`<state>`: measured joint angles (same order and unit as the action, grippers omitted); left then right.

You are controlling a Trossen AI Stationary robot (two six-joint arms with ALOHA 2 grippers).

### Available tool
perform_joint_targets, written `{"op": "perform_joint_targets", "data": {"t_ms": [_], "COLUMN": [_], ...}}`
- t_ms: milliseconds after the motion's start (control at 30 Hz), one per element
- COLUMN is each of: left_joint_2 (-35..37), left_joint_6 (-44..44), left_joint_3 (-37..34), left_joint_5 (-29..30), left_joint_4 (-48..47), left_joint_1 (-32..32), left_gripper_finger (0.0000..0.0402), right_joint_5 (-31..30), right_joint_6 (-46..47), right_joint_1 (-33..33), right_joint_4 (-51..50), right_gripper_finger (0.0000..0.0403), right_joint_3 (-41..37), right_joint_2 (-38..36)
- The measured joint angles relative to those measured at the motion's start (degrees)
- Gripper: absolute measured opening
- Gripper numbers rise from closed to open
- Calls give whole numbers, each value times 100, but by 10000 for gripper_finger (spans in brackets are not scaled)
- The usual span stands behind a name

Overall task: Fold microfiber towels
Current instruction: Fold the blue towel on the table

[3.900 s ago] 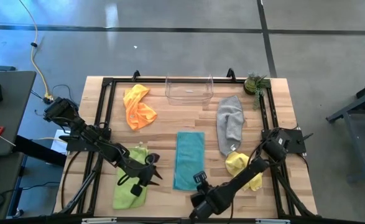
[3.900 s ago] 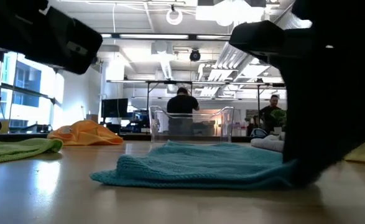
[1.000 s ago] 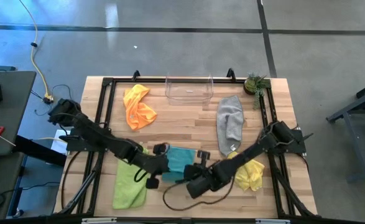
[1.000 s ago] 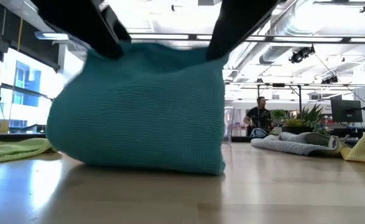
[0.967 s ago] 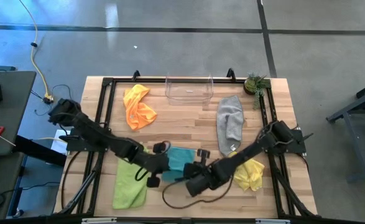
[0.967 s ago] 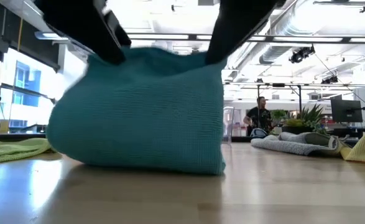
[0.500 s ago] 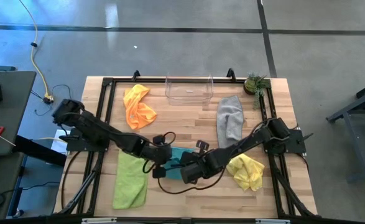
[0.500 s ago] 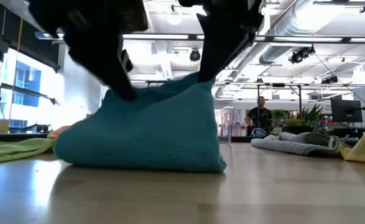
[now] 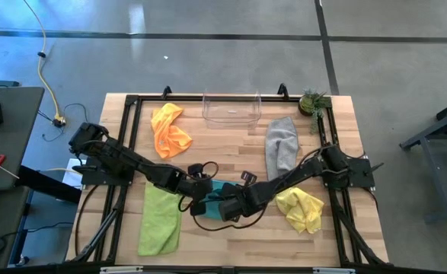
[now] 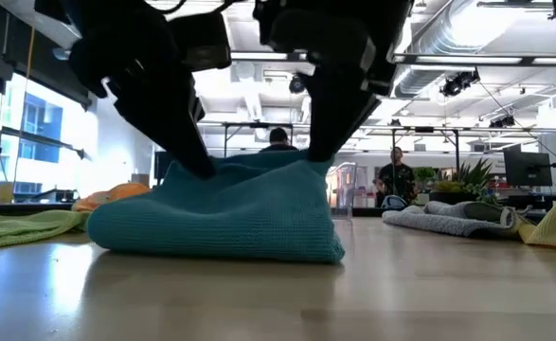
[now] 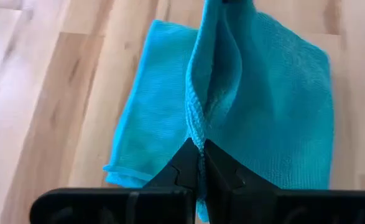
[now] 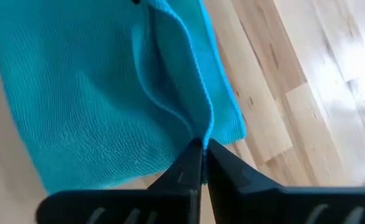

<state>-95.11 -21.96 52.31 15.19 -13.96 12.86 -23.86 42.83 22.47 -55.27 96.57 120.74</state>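
Both my tools — left tool point(image 11: 199, 163) and right tool point(image 12: 203, 152) — are clamped on the teal towel's point(image 10: 216, 223) edge, just right of the lime towel point(image 9: 160, 219); releasing unevenly could skew the fold.

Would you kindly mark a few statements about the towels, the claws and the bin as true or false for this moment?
1. Both claws pinch the teal towel. True: the left claw and the right claw are each shut on an edge.
2. The clear bin holds the orange towel. False: the orange towel lies on the table beside it.
3. The lime green towel lies near the left arm. True.
4. The grey towel is folded square. False: it lies long and rumpled.
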Motion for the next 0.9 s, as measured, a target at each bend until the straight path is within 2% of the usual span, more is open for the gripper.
{"op": "perform_joint_targets", "data": {"t_ms": [100,333,500,567,667,900], "left_joint_2": [0,0,-2,-50,-146,-158], "left_joint_6": [0,52,111,111,109,157], "left_joint_3": [0,0,0,0,0,-3], "left_joint_5": [13,-27,-110,-134,-130,-154], "left_joint_4": [5,40,37,43,38,-69], "left_joint_1": [-67,-175,-237,-240,-240,-233], "left_gripper_finger": [0,0,0,1,8,75], "right_joint_5": [-103,-283,-306,-308,-313,-316], "right_joint_6": [46,482,574,528,534,561], "right_joint_1": [-31,35,182,241,301,347], "right_joint_4": [-39,-689,-1183,-1175,-1161,-1165], "right_gripper_finger": [37,142,174,170,142,29], "right_joint_3": [0,210,468,470,470,470], "right_joint_2": [9,-6,-28,-30,-30,-30]}}
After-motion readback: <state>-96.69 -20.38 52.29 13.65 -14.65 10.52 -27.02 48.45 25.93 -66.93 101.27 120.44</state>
